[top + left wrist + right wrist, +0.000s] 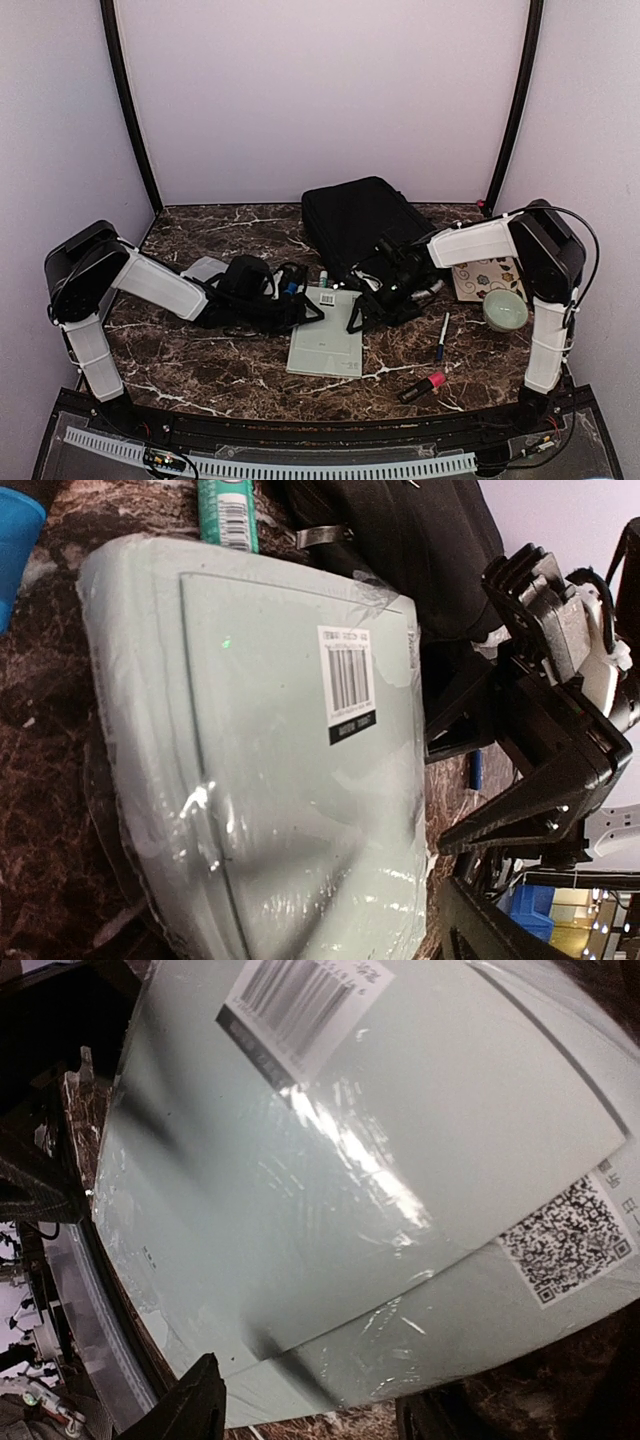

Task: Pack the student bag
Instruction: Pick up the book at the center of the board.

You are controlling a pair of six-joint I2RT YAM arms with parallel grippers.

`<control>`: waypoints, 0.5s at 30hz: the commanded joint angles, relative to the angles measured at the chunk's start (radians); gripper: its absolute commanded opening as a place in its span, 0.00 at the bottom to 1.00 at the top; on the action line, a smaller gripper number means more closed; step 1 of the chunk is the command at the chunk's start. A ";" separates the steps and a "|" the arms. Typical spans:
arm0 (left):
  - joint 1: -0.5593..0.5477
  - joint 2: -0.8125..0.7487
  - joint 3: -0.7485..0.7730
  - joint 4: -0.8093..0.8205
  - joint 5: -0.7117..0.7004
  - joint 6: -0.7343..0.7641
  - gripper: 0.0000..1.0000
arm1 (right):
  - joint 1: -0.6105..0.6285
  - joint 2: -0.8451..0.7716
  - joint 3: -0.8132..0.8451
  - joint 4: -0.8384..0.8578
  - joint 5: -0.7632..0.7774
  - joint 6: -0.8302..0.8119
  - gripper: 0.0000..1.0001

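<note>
Black fingers (pixel 195 1405) of our right gripper (pixel 305 1405) stand apart, empty, over the pale green wrapped notebook (pixel 325 348). Our left gripper (pixel 305 298) looks spread, holding nothing, at the notebook's far edge. The student bag (pixel 352 218) lies just behind.

A plastic-wrapped pale green notebook (pixel 270 780) lies flat on the marble table (pixel 40 760); the black student bag (pixel 400 540) sits beyond.

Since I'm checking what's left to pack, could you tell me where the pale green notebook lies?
In the top view, the pale green notebook lies centrally, just nearer than the student bag, the left gripper and right gripper by its far corners.
</note>
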 commanded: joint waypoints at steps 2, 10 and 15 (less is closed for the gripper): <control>0.014 0.056 -0.111 0.070 0.130 -0.086 0.83 | 0.001 0.113 -0.001 0.015 0.063 -0.022 0.57; 0.037 0.028 -0.193 0.307 0.194 -0.167 0.52 | 0.000 0.079 0.012 0.010 0.081 -0.023 0.57; 0.052 -0.154 -0.284 0.286 0.154 -0.156 0.31 | 0.000 0.006 0.012 -0.005 0.109 -0.039 0.59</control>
